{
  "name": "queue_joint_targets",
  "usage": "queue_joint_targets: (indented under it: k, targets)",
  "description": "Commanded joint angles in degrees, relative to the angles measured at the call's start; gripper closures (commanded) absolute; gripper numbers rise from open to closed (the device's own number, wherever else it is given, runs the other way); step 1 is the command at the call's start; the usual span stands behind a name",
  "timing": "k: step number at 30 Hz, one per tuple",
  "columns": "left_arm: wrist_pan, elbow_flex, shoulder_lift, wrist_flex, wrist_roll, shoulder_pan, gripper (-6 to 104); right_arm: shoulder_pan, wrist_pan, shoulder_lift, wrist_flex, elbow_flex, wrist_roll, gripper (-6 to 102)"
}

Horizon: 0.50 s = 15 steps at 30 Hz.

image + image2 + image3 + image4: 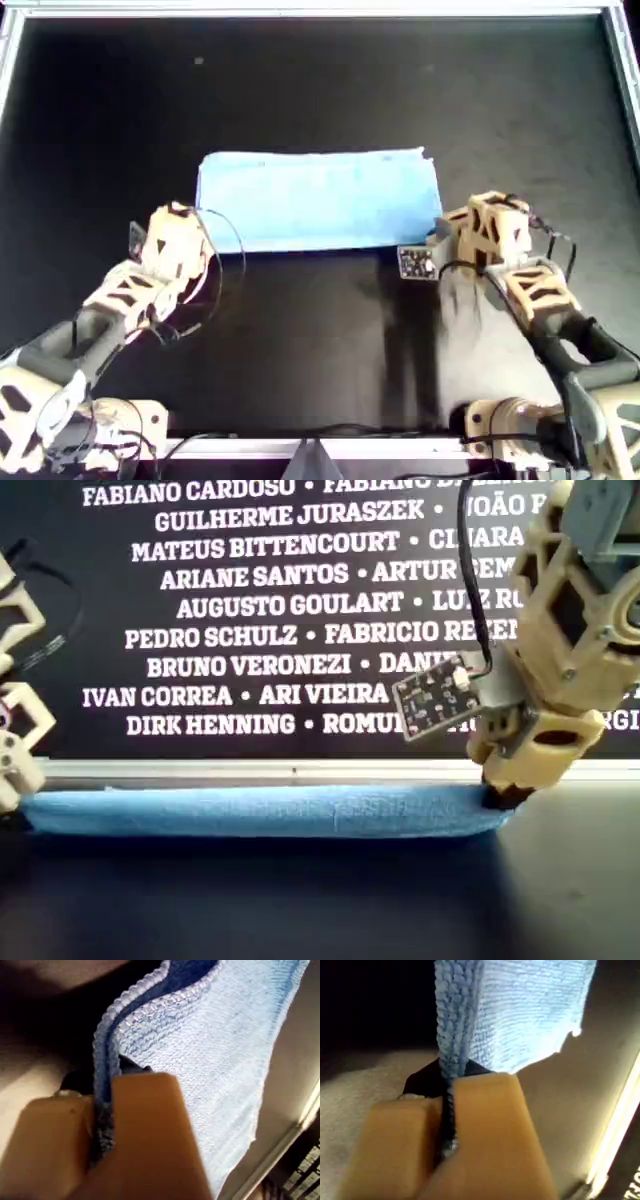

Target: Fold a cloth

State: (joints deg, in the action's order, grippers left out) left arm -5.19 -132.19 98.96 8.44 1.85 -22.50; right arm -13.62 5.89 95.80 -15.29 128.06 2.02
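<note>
Black tabletop carries the cloth, already doubled into a band. Left gripper and right gripper each pinch an end of its near edge, jaws clamped. Next likely: drawing both ends together a little back toward the robot.

In the exterior view the left gripper is cut by the picture's left edge, and the wall lettering runs behind the right gripper and off the frame. In both wrist views the cloth edge vanishes between the jaws. Overhead, both arms run off the bottom edge, and the jaws hide behind their housings.
</note>
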Motion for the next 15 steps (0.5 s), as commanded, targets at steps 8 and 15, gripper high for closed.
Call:
queue_joint_targets:
  k: [8, 15]
  targets:
    - [0.44, -1.58, 3.78, -0.35, 0.09, -1.14, 95, 0.44, -0.44, 4.22, 1.93, 1.41, 0.53, 97]
    - [0.26, -2.11, 4.31, -0.35, -0.09, -1.05, 78, 0.79, -1.14, 4.92, 1.93, 1.67, 0.70, 81]
